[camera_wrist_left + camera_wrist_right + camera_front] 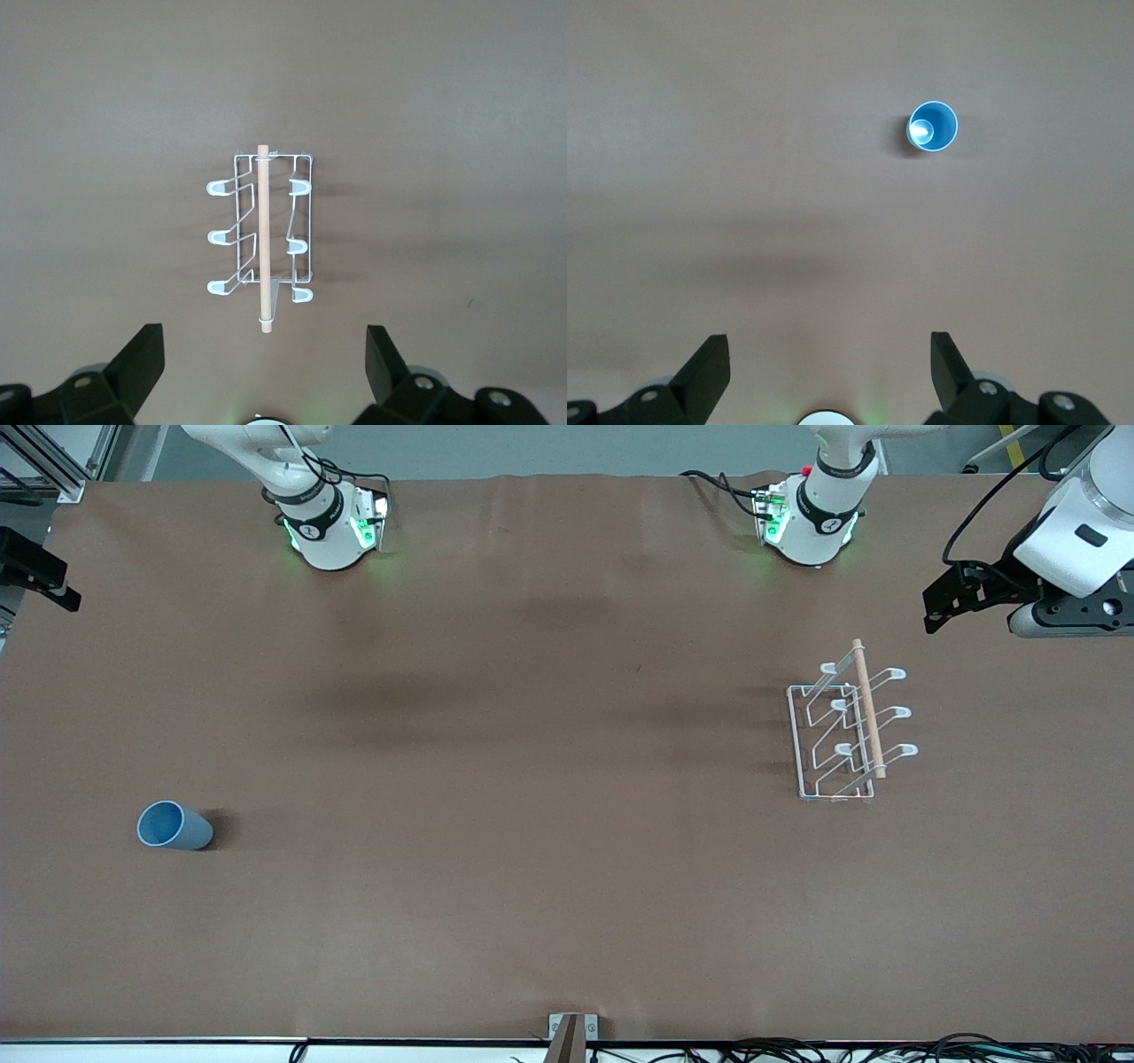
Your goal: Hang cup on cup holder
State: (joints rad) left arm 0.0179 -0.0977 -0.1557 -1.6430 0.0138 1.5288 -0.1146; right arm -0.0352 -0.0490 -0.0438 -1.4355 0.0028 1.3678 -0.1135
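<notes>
The light-blue cup (174, 825) stands upright, mouth up, at eight o'clock on the table; the white wire cup holder (846, 726) sits at three o'clock, prongs empty. Both grippers hover high with fingers apart, left gripper (264, 372) over the rack, right gripper (829, 372) near the cup, apparently waiting to start.

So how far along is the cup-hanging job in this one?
Nothing is done yet. The cup stands mouth up on the table at the right arm's end, far from the cup holder, whose prongs are all bare. Nothing is in hand: the left gripper and right gripper are both open. Picking up, carrying and hanging all remain.
</notes>
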